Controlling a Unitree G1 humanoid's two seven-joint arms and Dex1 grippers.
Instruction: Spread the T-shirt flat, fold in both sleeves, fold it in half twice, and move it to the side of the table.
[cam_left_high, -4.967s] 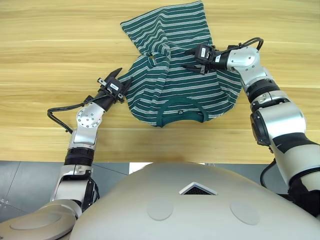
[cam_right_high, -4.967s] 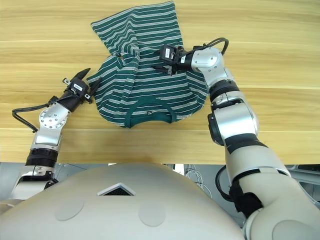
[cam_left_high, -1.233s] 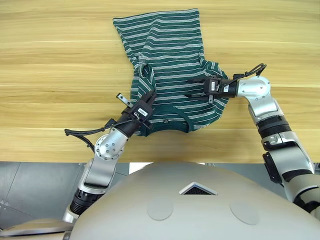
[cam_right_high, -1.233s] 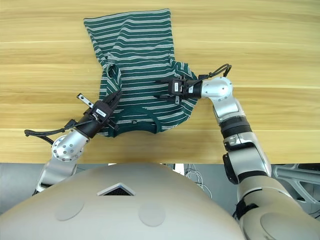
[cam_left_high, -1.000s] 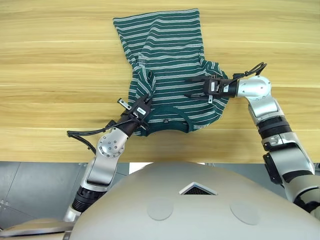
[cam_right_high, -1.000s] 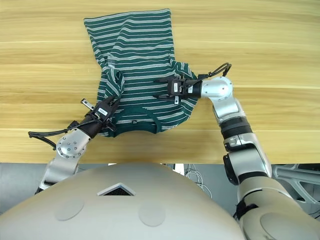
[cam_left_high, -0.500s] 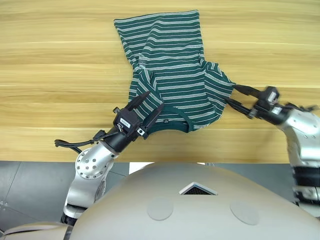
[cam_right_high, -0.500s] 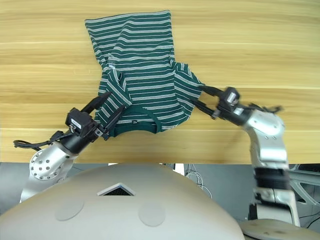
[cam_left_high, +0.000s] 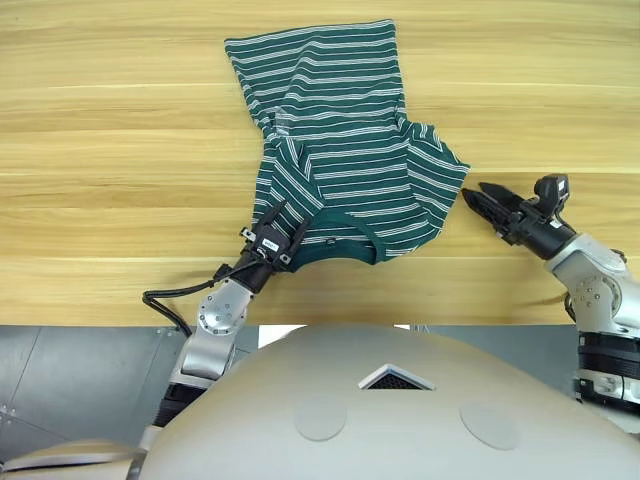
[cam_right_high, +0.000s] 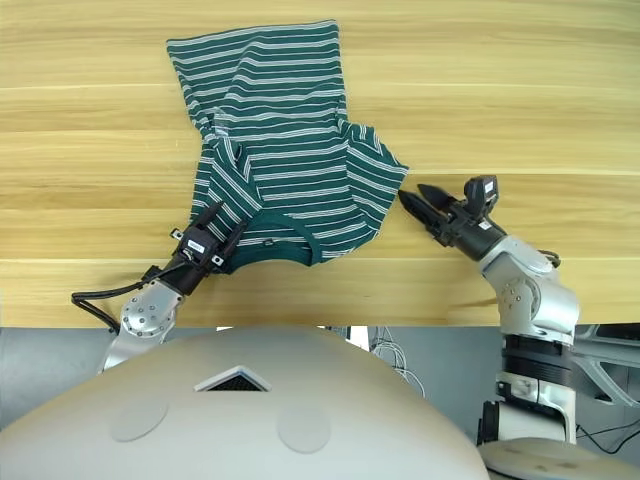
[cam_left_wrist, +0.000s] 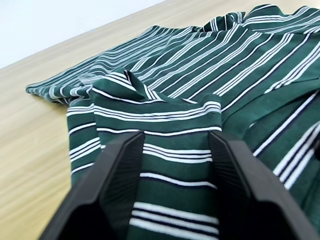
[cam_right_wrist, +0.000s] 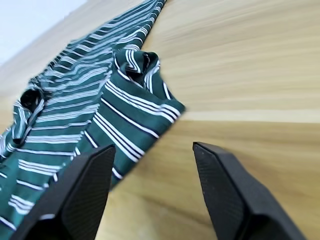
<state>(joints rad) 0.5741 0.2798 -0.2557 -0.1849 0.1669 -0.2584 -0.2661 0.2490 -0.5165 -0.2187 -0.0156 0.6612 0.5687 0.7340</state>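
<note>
While the striped T-shirt (cam_left_high: 340, 140) lies mostly flat on the desk (cam_left_high: 100, 150), from top centre of the frame down to lower centre, the left claw (cam_left_high: 290, 218) at its lower left edge stands open astride a fold of cloth. At lower right, just beside the shirt's sleeve, the right claw (cam_left_high: 472, 190) gapes wide, holding nothing

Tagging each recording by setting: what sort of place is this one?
Probably an indoor lab or test workspace, not a home: a broad wooden table with a striped T-shirt lying on it, and grey tiled floor past its near edge.
</note>
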